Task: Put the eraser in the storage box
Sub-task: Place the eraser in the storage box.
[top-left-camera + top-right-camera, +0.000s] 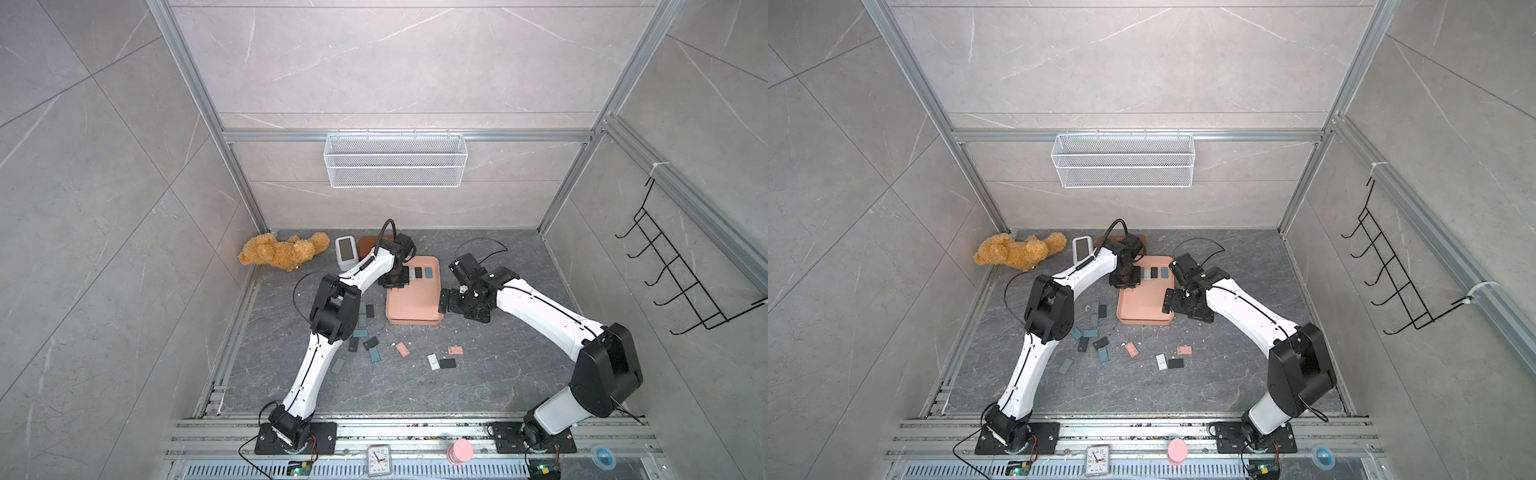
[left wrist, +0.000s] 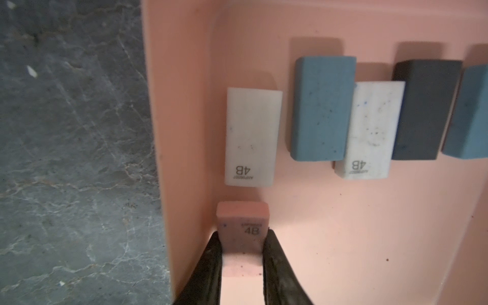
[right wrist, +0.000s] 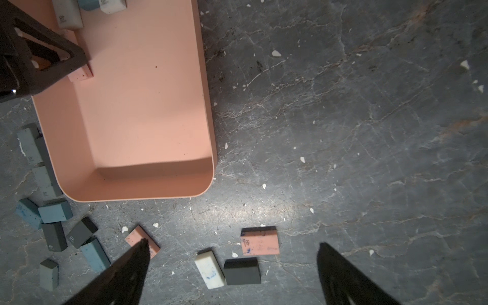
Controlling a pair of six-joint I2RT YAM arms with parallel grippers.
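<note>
We see the left hand (image 2: 243, 235) pinching a pink eraser (image 2: 241, 217) in the storage box (image 2: 182, 105); the right hand (image 3: 233, 243) is spread wide.

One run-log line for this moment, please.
left claw: shut on pink eraser inside storage box | right claw: open, empty, above loose erasers

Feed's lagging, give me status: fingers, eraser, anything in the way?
Left fingers shut on pink eraser, inside box by its wall. Right fingers open, empty, over table. White eraser just beyond, apart.
</note>
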